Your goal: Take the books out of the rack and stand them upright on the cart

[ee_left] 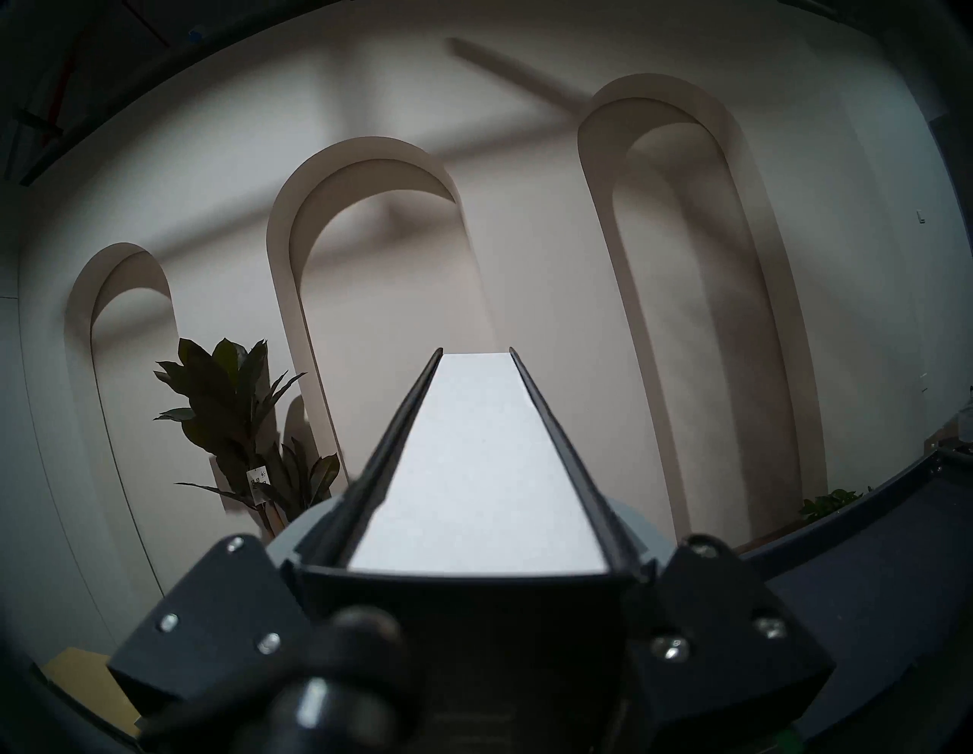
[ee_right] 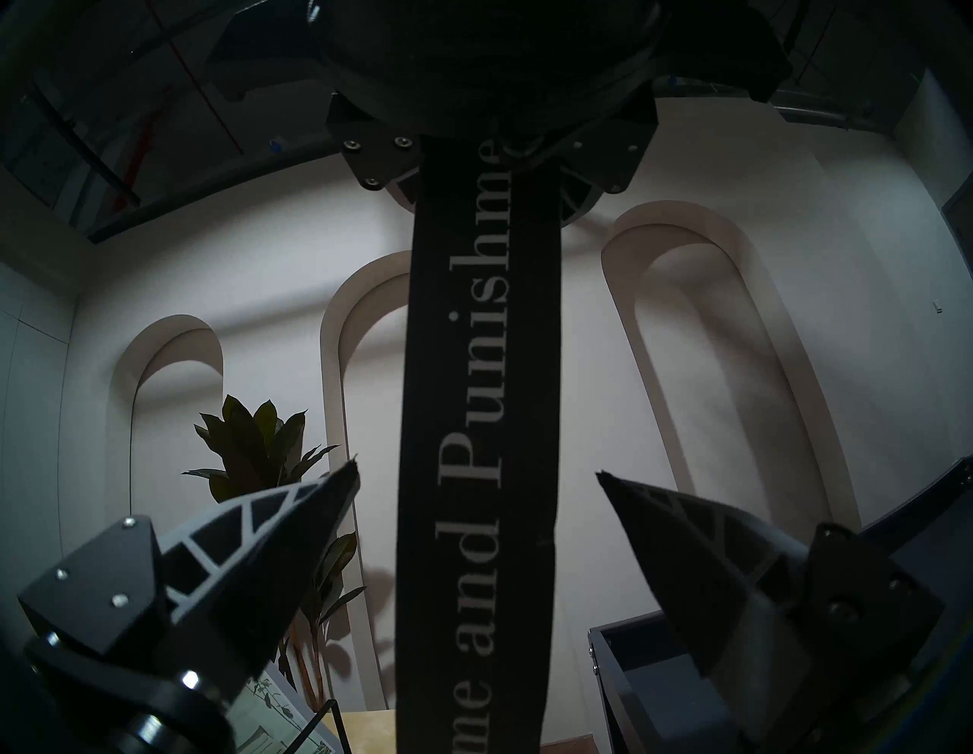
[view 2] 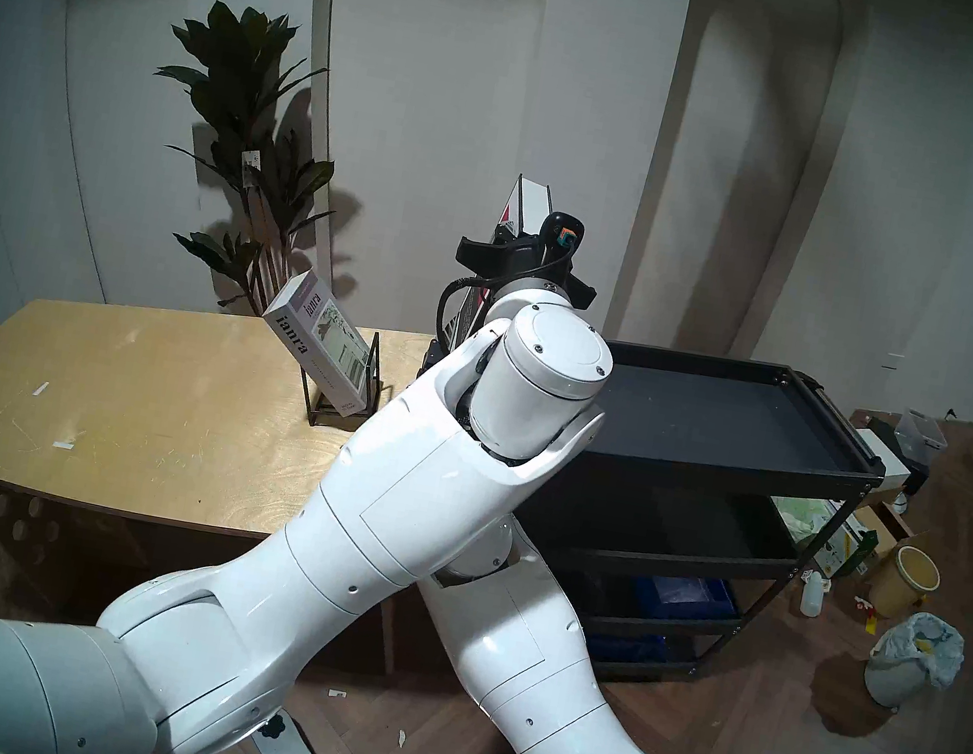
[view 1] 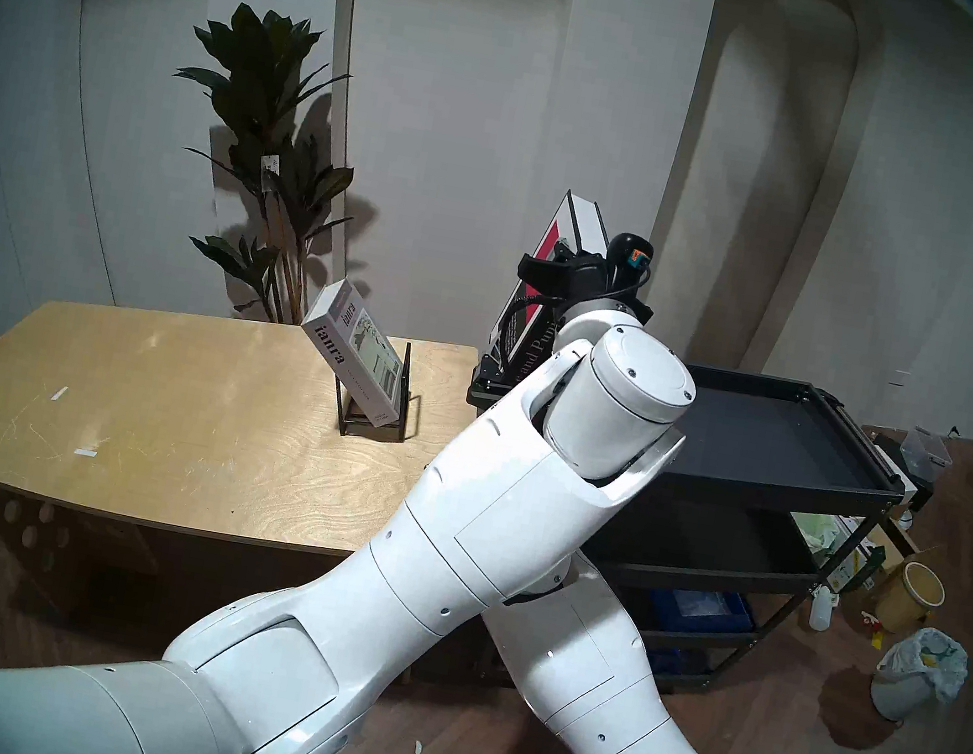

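Note:
The tall black book (view 1: 549,236) with "and Punishme" on its spine (ee_right: 479,421) leans over the left end of the black cart (view 1: 774,479). My left gripper (ee_left: 476,537) is shut on the book's upper part, and the white page edge (ee_left: 474,447) runs away between the fingers. My right gripper (ee_right: 476,469) sits below, open, with a finger on each side of the spine and not touching it. The book's lower end is hidden behind my arms. The pale "ianra" book (view 1: 348,344) leans left in the black wire rack (view 1: 401,410) on the table.
The rack stands on a light wooden table (view 1: 146,406) left of the cart, with a potted plant (view 1: 261,137) behind it. The cart's lower shelf holds a blue bin (view 1: 695,607). A bagged waste bin (view 1: 916,669) and a bucket (view 1: 909,594) stand on the floor at right.

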{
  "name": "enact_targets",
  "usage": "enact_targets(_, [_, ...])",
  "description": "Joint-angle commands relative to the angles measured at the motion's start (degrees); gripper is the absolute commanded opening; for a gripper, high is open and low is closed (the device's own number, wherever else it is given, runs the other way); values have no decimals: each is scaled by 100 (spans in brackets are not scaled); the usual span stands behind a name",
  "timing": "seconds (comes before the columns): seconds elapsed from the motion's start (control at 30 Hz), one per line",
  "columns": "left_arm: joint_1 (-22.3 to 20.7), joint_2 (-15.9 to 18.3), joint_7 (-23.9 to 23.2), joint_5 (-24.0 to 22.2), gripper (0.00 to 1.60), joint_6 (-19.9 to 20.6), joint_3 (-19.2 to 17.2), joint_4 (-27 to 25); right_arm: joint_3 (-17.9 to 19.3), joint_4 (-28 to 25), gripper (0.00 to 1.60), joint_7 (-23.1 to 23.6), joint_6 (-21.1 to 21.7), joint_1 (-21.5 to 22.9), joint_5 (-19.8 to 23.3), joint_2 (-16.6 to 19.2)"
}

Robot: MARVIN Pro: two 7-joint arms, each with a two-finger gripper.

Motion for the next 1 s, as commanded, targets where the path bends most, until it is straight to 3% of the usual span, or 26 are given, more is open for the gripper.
enact_targets(0.0, [-223, 166, 91, -94, 0, 4, 164, -211, 87, 74, 160, -44, 16, 343, 240, -124])
enact_targets(0.87, [-573, 445, 352, -1075, 0, 476, 454, -322, 99, 357, 160, -183, 271, 797, 1214, -245])
enact_targets(0.9, [-591, 457, 375, -1117, 0, 484, 470, -321, 93, 359, 85, -186, 278, 807, 1238, -239])
enact_targets(0.93, [-603, 456, 384, -1134, 0, 490, 473, -313, 91, 360, 85, -184, 282, 812, 1247, -236])
enact_targets(0.97, [-624, 465, 413, -1185, 0, 485, 494, -300, 84, 355, 73, -191, 302, 823, 1265, -235])
